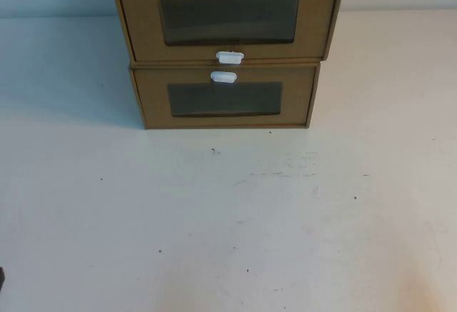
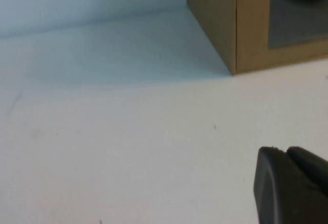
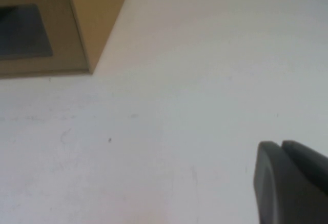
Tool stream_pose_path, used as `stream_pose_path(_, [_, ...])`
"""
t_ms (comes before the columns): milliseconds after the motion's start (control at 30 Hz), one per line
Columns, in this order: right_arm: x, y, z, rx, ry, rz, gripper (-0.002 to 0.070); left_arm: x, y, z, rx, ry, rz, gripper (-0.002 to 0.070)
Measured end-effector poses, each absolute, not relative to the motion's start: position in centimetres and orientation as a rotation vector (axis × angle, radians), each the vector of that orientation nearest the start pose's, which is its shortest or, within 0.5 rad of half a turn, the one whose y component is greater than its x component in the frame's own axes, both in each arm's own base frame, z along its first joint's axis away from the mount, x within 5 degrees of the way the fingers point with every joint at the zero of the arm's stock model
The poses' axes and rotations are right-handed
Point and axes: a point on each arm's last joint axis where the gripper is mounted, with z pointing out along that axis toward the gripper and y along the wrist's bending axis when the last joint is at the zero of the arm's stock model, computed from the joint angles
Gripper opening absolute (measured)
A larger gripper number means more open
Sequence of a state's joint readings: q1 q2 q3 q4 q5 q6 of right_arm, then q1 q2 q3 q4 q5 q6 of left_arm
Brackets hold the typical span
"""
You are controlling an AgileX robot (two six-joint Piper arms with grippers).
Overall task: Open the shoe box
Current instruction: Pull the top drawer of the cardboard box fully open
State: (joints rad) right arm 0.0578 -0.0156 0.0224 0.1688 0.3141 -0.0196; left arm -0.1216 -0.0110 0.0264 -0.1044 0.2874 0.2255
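Over table [image 2: 102, 157], left gripper [image 2: 286, 153], right gripper [image 3: 281, 146] (closed)

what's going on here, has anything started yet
Nothing is handled yet. The upper shoe box sits stacked on the lower shoe box at the far side of the table, both closed. The left gripper and right gripper, both shut, hang above its bare surface, one off each front corner.
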Motion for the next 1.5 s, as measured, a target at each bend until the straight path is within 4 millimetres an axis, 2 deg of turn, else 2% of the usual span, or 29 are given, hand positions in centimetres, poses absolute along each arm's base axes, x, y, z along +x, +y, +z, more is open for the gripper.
stream_pose_path(100, [5.5,0.6,18.9,0.05,1.688,0.181,-0.0014,5.6,-0.8,19.0,0.215,1.646,-0.013,-0.0006])
stream_pose_path(233, [5.5,0.2,21.1,0.073,1.442,0.164,-0.0013,5.5,-0.6,21.4,0.161,1.387,0.008,-0.0006])
stream_pose_path(367, [4.9,-0.2,23.5,0.1,1.163,0.147,-0.0013,4.6,-0.2,24.0,0.099,1.085,0.03,-0.0006])
stream_pose_path(500, [4.3,-0.5,24.7,0.115,1.011,0.137,-0.0013,3.5,0.1,25.7,0.056,0.865,0.045,-0.0005])
stream_pose_path(733, [3.9,-0.7,25.3,0.128,0.931,0.135,-0.0013,3.0,0.4,26.3,0.027,0.775,0.047,-0.0006])
stream_pose_path(967, [3.2,-1.0,26.1,0.16,0.81,0.139,-0.0013,2.3,1.5,26.9,-0.14,0.675,-0.033,-0.0006])
stream_pose_path(1067, [2.5,-1.3,27.0,0.182,0.709,0.141,-0.0013,1.5,1.7,28.6,-0.157,0.61,-0.049,-0.0005])
stream_pose_path(1133, [1.9,-1.4,28.7,0.195,0.671,0.159,-0.0013,0.8,1.7,30.5,-0.158,0.569,-0.063,-0.0005])
stream_pose_path(1333, [-0.9,-1.5,36.4,0.224,0.576,0.295,-0.0013,-2.3,1.8,36.1,-0.144,0.406,-0.101,-0.0006])
stream_pose_path(1400, [-0.7,-1.4,38.7,0.228,0.598,0.325,-0.0014,-2.5,1.8,37.6,-0.146,0.396,-0.132,-0.0005])
stream_pose_path(1500, [0.6,-1.1,42.2,0.224,0.668,0.348,-0.0013,-1.8,1.6,40.2,-0.146,0.468,-0.177,-0.0006])
